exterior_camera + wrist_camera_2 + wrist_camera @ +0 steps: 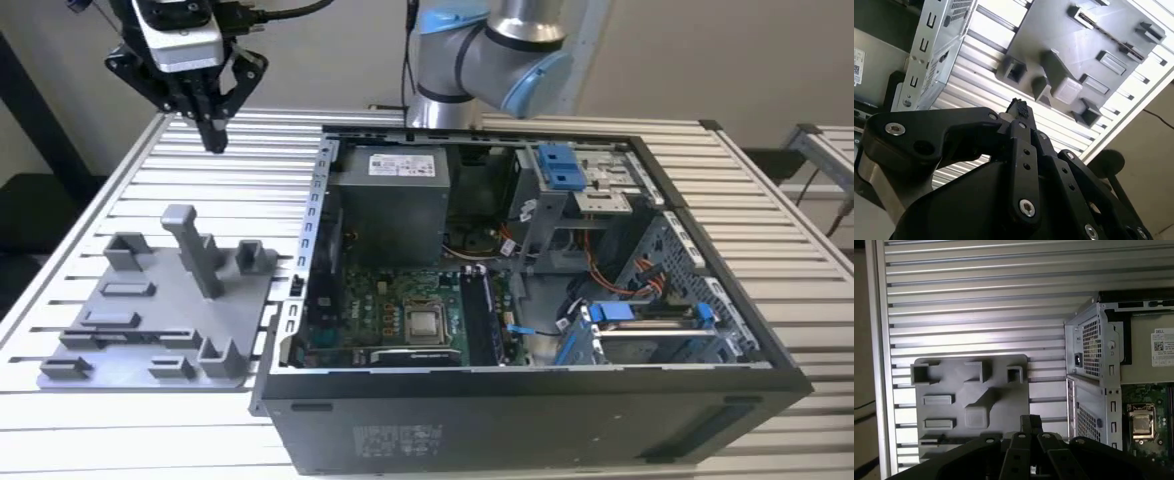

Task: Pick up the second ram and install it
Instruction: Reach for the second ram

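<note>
Bench – silver, ribbed in parallel slats. Holder tray plain matt grey. Pincer black, with a white-grey body above it. Arm silver with pale blue joint caps. Computer case dark grey outside, bare silver metal within – green motherboard, blue clips, orange cables.

Slatted aluminium table; grey holder tray and open computer case on it.

We count one arm, one gripper, one tray, one case and one table; the tray's blocks number perhaps ten.
</note>
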Controlling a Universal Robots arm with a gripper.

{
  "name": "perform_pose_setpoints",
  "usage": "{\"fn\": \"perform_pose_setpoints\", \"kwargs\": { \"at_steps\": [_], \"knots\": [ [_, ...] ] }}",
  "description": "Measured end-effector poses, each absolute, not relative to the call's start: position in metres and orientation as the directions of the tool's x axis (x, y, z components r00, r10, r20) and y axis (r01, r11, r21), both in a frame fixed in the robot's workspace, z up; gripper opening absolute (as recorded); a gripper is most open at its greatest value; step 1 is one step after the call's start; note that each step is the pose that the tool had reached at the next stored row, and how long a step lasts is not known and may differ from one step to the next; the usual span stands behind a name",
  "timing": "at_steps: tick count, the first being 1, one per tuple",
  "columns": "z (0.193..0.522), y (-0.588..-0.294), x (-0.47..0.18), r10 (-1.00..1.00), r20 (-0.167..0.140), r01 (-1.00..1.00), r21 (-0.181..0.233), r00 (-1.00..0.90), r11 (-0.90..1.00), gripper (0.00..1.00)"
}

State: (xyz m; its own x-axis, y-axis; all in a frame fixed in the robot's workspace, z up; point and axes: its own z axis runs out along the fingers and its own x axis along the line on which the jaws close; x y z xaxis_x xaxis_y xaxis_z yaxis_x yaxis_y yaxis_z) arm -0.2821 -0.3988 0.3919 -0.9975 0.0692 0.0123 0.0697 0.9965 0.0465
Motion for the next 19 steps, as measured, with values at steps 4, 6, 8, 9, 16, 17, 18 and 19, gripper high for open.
{"fn": "perform_pose_setpoints", "kwargs": {
  "at_steps": [4, 6, 8, 9, 16, 17, 18, 19],
  "knots": [
    [0.392, -0.399, -0.296, 0.069, 0.012, 0.07, 0.046, -0.998, 0.996, 0.11],
    [0.392, -0.399, -0.302, 0.069, 0.012, 0.07, 0.047, -0.998, 0.996, 0.11],
    [0.392, -0.399, -0.309, 0.069, 0.012, 0.07, 0.047, -0.998, 0.996, 0.11],
    [0.392, -0.399, -0.312, 0.069, 0.012, 0.07, 0.047, -0.998, 0.996, 0.11],
    [0.392, -0.399, -0.334, 0.069, 0.012, 0.07, 0.046, -0.998, 0.996, 0.11],
    [0.391, -0.399, -0.337, 0.069, 0.012, 0.07, 0.046, -0.998, 0.996, 0.11],
    [0.391, -0.399, -0.341, 0.069, 0.012, 0.07, 0.047, -0.998, 0.996, 0.11],
    [0.391, -0.399, -0.344, 0.069, 0.012, 0.07, 0.046, -0.998, 0.996, 0.11]
  ]
}}
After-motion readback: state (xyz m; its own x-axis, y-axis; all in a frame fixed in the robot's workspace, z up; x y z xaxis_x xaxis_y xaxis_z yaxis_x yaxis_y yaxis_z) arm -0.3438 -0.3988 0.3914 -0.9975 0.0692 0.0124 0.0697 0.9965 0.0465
